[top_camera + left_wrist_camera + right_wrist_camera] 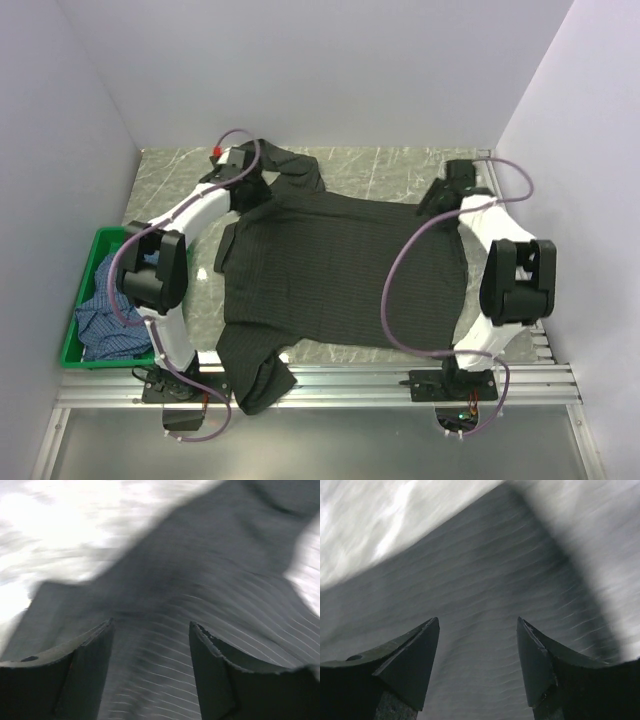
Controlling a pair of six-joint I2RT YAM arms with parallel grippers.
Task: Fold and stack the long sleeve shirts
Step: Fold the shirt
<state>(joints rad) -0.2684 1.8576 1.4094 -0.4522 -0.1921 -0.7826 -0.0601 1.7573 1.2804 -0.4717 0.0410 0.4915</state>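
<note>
A black pinstriped long sleeve shirt (335, 265) lies spread flat across the middle of the table, one sleeve hanging over the near edge and one bunched at the far left. A blue checked shirt (105, 305) is crumpled in the green crate. My left gripper (252, 182) hovers over the black shirt's far left corner, open, with only striped cloth (200, 605) below its fingers. My right gripper (437, 203) hovers over the far right corner, also open above the cloth (480, 605), nothing between the jaws.
A green plastic crate (92, 250) stands at the left side of the table against the wall. White walls close in on the left, back and right. A metal rail (340, 385) runs along the near edge by the arm bases.
</note>
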